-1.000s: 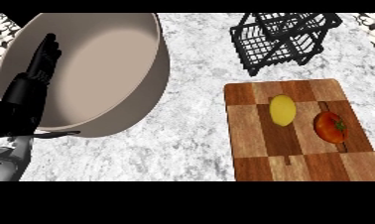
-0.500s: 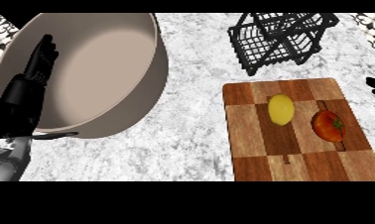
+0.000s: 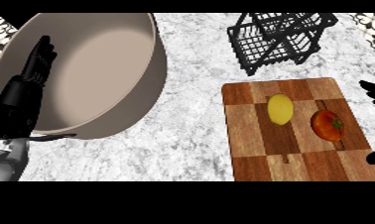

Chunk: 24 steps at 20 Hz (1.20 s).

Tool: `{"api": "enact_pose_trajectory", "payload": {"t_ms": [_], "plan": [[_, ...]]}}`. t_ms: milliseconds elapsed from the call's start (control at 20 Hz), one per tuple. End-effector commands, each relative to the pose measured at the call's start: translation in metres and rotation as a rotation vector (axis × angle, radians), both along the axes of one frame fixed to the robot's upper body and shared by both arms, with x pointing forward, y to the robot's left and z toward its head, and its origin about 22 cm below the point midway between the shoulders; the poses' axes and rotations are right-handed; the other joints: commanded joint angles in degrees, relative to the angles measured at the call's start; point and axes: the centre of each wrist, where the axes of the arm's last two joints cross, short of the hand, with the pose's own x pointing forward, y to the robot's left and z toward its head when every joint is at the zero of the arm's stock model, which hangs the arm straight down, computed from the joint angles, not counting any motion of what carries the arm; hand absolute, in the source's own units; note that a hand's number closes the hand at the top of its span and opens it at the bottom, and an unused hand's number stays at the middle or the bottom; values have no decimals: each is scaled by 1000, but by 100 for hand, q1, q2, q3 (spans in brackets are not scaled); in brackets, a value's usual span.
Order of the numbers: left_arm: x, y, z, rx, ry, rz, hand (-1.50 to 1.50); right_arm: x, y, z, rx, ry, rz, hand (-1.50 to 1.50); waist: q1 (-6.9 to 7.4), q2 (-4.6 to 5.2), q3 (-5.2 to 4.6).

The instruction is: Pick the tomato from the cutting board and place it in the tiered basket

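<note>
Nowhere any writing; left robot hand rests spread, tomato on cutting board.

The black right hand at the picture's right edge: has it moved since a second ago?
Yes. The black right hand was farther out of sight then; now its fingertips poke in from the right edge, beside the wooden cutting board, toward the red tomato.

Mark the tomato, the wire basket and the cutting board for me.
tomato (image 3: pixel 327 125), head view, middle of its red skin.
wire basket (image 3: pixel 282 39), head view, its black wire side.
cutting board (image 3: pixel 293 161), head view, bare wood near the front.
</note>
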Motion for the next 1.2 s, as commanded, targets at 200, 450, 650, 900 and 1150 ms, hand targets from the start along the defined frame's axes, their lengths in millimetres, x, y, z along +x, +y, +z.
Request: {"api": "enact_pose_trajectory", "payload": {"t_ms": [200, 450, 650, 900, 1150], "plan": [[-9, -4, -58, 3, 160, 44, 0, 0, 12, -11, -19, 50, 6, -150, 13, 170, -157], [0, 6, -57, 12, 155, 51, 0, -4, 20, -28, -5, 62, -7, -150, -20, 181, -158], [1, 5, -41, -12, 174, 42, 0, -9, 29, -38, 2, 72, -2, -150, -18, 151, -154], [-3, 0, -49, 3, 168, 38, 0, 7, 47, -53, 13, 91, 0, -150, 107, 182, -151], [3, 2, -50, 4, 167, 40, 0, 15, 32, -42, 32, 93, 21, -150, 59, 195, -153]]}}
